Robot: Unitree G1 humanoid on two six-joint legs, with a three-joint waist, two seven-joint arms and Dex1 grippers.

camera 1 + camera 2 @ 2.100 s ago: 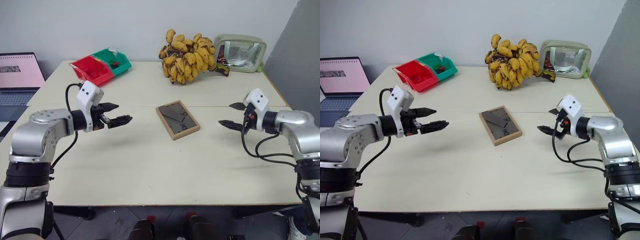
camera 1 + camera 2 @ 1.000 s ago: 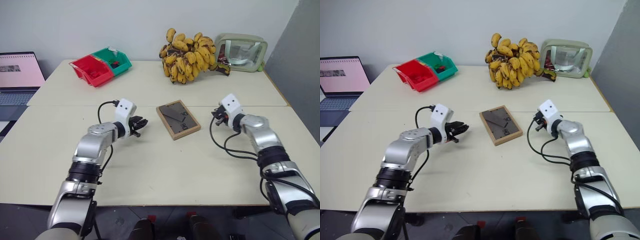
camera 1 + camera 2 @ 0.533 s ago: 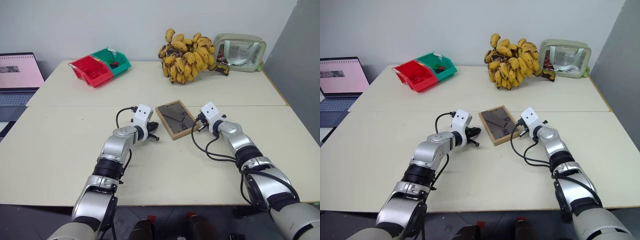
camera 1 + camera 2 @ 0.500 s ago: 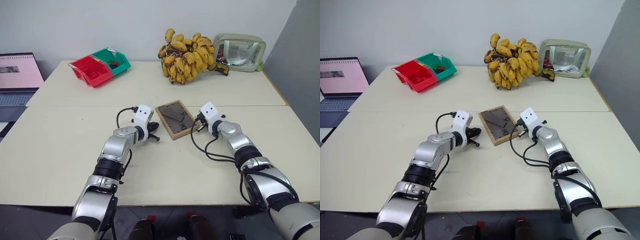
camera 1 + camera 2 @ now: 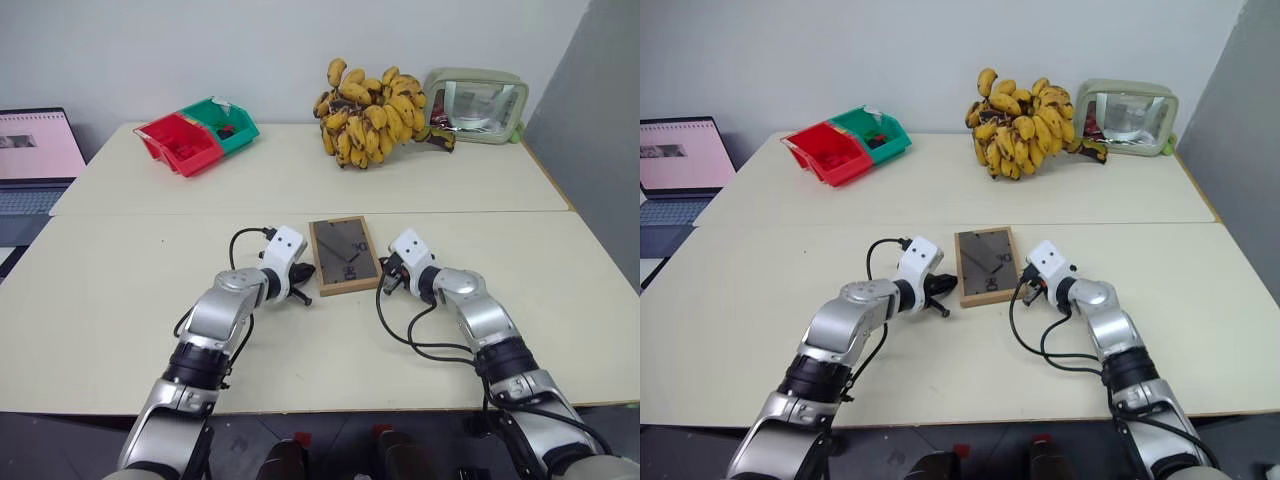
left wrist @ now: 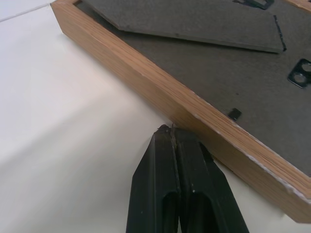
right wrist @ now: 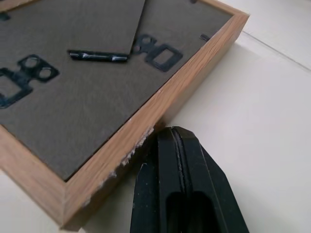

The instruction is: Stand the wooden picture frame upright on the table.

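The wooden picture frame (image 5: 343, 255) lies flat near the middle of the table (image 5: 300, 170), its dark grey back panel and folded stand facing up. My left gripper (image 6: 171, 130) is shut, and its joined tips press against the frame's left wooden side. On the opposite side my right gripper (image 7: 173, 132) is also shut, its tips against the right edge near the near corner. In the head views the left gripper (image 5: 303, 275) and right gripper (image 5: 386, 278) flank the frame. Neither holds anything.
A big bunch of bananas (image 5: 370, 115) and a pale green-rimmed clear case (image 5: 478, 100) sit at the table's far side. Red and green bins (image 5: 195, 135) stand at the far left. A laptop (image 5: 30, 160) sits off the left edge.
Both grippers moved inward to the frame's two sides and the left one shut fully. The frame turned from a skewed lie to nearly square with the table edge.
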